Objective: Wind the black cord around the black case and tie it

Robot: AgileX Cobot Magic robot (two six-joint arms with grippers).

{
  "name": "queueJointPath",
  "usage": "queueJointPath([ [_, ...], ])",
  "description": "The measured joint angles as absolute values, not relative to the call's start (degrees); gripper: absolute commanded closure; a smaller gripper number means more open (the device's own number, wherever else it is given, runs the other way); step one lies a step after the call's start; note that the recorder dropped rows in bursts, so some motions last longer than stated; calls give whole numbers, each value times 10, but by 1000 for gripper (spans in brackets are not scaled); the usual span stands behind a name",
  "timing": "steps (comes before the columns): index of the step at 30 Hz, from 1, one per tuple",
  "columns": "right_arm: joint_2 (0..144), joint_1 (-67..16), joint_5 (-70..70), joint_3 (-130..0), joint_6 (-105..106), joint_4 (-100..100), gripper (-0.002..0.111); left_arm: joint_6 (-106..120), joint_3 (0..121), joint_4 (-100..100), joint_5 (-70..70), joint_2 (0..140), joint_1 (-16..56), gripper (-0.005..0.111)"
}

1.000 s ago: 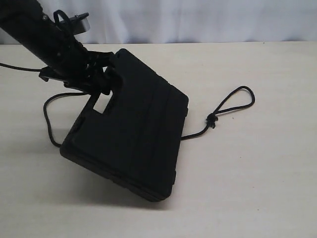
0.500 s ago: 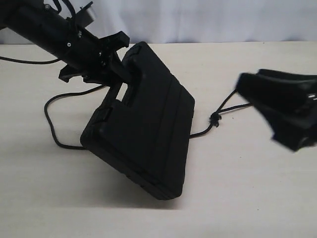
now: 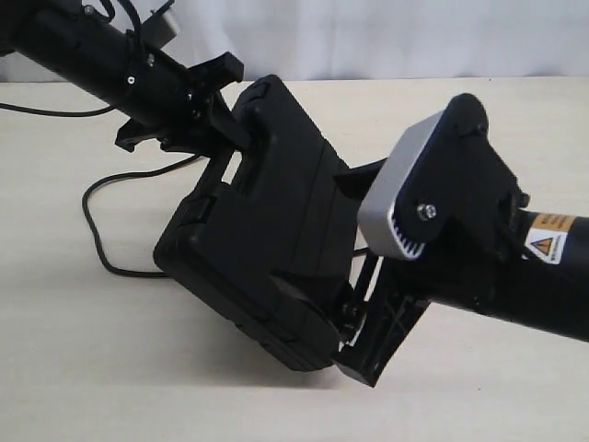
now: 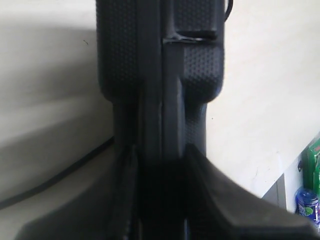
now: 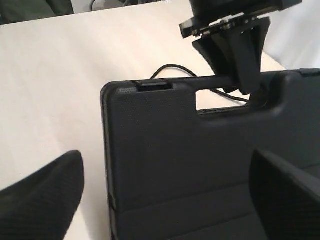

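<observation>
We see the left gripper (image 3: 230, 138) clamped on the handle bar of the black case (image 3: 267, 230). In the left wrist view its fingers (image 4: 125, 200) press the bar from both sides with no gap showing. The case hangs tilted from that grip, handle end raised and the opposite edge low by the pale table (image 3: 92, 368). We cannot tell whether that low edge rests on the surface. The handle slot (image 3: 225, 170) is open to view just below the clamping fingers. The right gripper (image 5: 165, 170) stands wide open and holds nothing. One of its fingers (image 5: 45, 195) is out over the table beside the case's short edge, and the other sits in front of the case's broad textured face. In the exterior view the right arm reaches in at the case's low corner, its grey wrist camera housing (image 3: 405, 198) close to the case. The black cord (image 3: 86, 210) lies loose on the table on the left arm's side, curving from near the handle round to the case's lower end, where it goes out of sight.
</observation>
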State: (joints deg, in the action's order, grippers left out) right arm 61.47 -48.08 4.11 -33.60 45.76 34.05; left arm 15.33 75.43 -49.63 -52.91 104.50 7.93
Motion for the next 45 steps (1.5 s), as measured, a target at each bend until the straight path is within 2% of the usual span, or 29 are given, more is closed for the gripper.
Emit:
queueJointPath([
  [6, 619, -473, 8, -345, 473, 313, 30, 154, 754, -508, -529, 1045, 79, 107],
  [10, 619, -394, 90, -410, 472, 301, 30, 154, 754, -509, -529, 1045, 79, 107],
  [12, 619, -353, 160, -443, 398, 204, 30, 154, 754, -510, -529, 1045, 79, 107],
  [14, 623, -335, 270, -476, 178, -58, 30, 154, 754, -510, -529, 1045, 79, 107],
  [16, 633, -339, 364, -484, 10, -220, 30, 156, 754, -510, -529, 1045, 79, 107],
  [21, 642, -428, 421, -485, -69, -223, 30, 156, 754, -510, -529, 1045, 79, 107],
  [27, 655, -575, 378, -446, -224, -281, 30, 156, 754, -510, -528, 1045, 79, 107],
  [33, 711, -694, 351, -388, -612, -599, 30, 156, 754, -510, -528, 1045, 79, 107],
  [38, 784, -780, 407, -367, -931, -862, 30, 164, 754, -510, -528, 1045, 79, 107],
  [45, 895, -833, 503, -379, -1126, -986, 30, 165, 754, -511, -528, 1045, 79, 107],
])
